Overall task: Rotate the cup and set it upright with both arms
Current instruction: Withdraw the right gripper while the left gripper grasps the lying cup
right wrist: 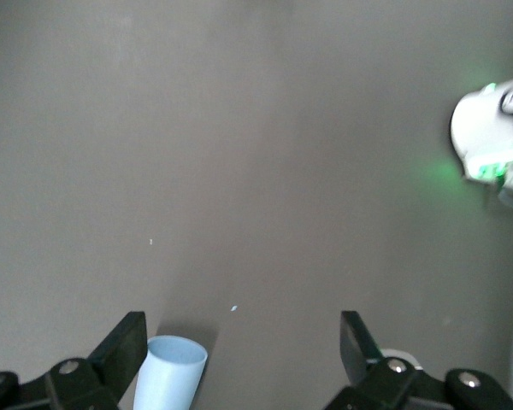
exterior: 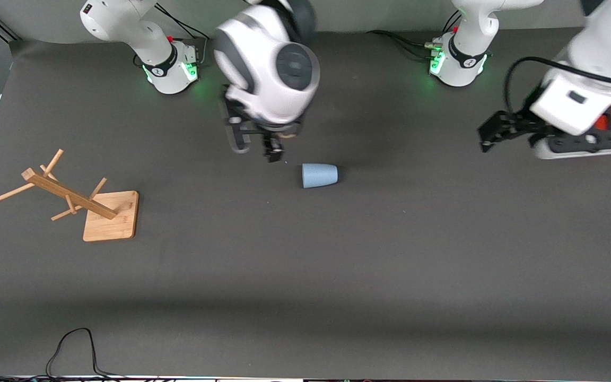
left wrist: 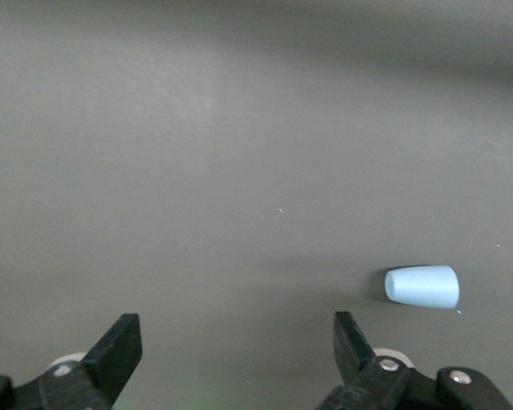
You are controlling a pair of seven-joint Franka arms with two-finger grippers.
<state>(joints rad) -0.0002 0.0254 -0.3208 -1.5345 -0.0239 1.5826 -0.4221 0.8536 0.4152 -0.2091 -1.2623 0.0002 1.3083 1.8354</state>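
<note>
Cup [exterior: 320,175] on its side, mid-table, base toward my left arm's end. My right gripper [exterior: 255,143] hangs beside its rim, fingers spread; my left gripper [exterior: 488,139] is moving well apart, spread. Risk: an off-centre touch would likely roll the cup.

The cup [exterior: 320,175] lies on its side on the table [exterior: 337,276], rim toward the right arm's end. The right gripper [exterior: 252,148] hangs over the table just beside the cup, on that same end. The left gripper [exterior: 488,139] hangs well apart from the cup, toward the left arm's end. The wooden rack [exterior: 80,199] stands well apart from the cup, toward the right arm's end and slightly nearer the front camera.
</note>
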